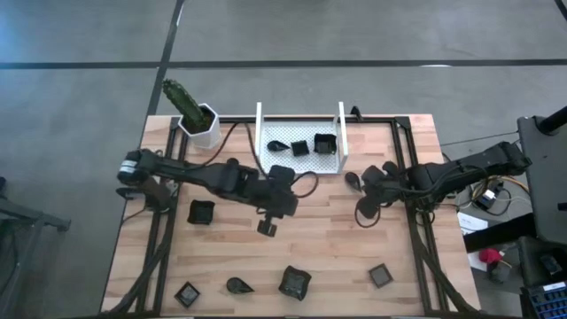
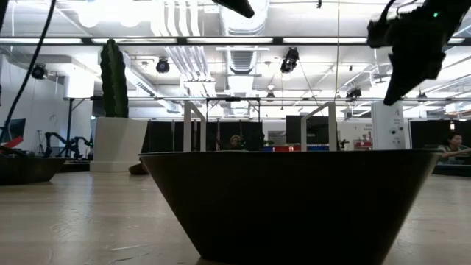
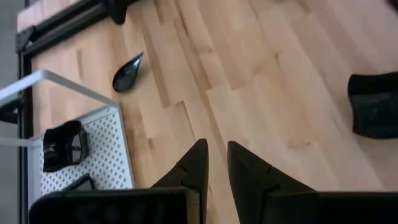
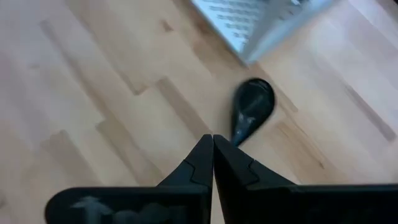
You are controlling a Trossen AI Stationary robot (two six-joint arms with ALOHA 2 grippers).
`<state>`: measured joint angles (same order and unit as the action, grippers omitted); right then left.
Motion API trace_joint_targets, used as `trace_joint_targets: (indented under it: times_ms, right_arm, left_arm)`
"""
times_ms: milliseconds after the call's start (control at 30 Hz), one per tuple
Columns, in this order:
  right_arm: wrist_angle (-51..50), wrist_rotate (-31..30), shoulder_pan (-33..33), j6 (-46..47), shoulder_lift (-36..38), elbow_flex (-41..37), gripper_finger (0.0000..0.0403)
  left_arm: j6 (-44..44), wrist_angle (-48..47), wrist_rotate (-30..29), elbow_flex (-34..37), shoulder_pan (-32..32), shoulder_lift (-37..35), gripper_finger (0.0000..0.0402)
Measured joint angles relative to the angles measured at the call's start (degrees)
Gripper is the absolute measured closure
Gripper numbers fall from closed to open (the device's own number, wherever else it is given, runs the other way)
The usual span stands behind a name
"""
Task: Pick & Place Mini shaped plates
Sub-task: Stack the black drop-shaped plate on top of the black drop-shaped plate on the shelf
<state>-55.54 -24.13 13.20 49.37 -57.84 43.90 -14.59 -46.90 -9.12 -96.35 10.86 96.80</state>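
Observation:
Several mini shaped plates, small and dark, lie on the wooden table. Three sit in the white perforated tray (image 1: 299, 161): a teardrop one (image 1: 277, 145) and two square ones (image 1: 300, 148) (image 1: 324, 142). Another teardrop plate (image 1: 353, 181) (image 4: 252, 107) lies flat just off the tray's near right corner. My right gripper (image 1: 364, 213) (image 4: 213, 140) hovers shut beside this plate's narrow tail. My left gripper (image 1: 267, 228) (image 3: 216, 149) hangs over bare wood near the table's middle, its fingers a narrow gap apart with nothing between them.
More plates lie loose: a square one at the left (image 1: 202, 213), and a row along the near edge (image 1: 187, 293) (image 1: 237, 285) (image 1: 295, 282) (image 1: 381, 276). A white pot with a cactus (image 1: 200, 124) stands at the far left corner. One plate (image 2: 294, 206) fills the low view.

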Motion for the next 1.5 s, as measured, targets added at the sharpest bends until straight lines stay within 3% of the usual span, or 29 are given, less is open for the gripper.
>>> trace_joint_targets:
  times_ms: [267, 467, 700, 1000, 1500]
  right_arm:
    - [-0.27, 1.72, -5.41, 4.87, 0.02, -1.54, 0.0391]
    - [0.77, 5.52, -12.17, 6.39, -0.02, -5.4, 0.0355]
    - [7.36, 7.25, -19.77, 5.53, -0.02, -10.87, 0.0319]
    - [20.49, 13.72, -28.2, 1.18, -0.24, -17.65, 0.0328]
    - [34.15, 21.53, -31.38, 0.47, -0.39, -25.49, 0.0321]
  left_arm:
    - [2.66, 2.34, -0.03, 5.02, 1.08, -3.44, 0.0346]
    - [2.12, 2.37, -0.03, 5.32, 1.65, -3.55, 0.0346]
    - [1.16, 2.39, -0.03, 5.33, 1.83, -3.55, 0.0346]
    - [1.14, 2.39, -0.03, 5.33, 1.96, -3.55, 0.0346]
    - [1.23, 2.54, -0.01, 5.66, 1.94, -3.55, 0.0346]
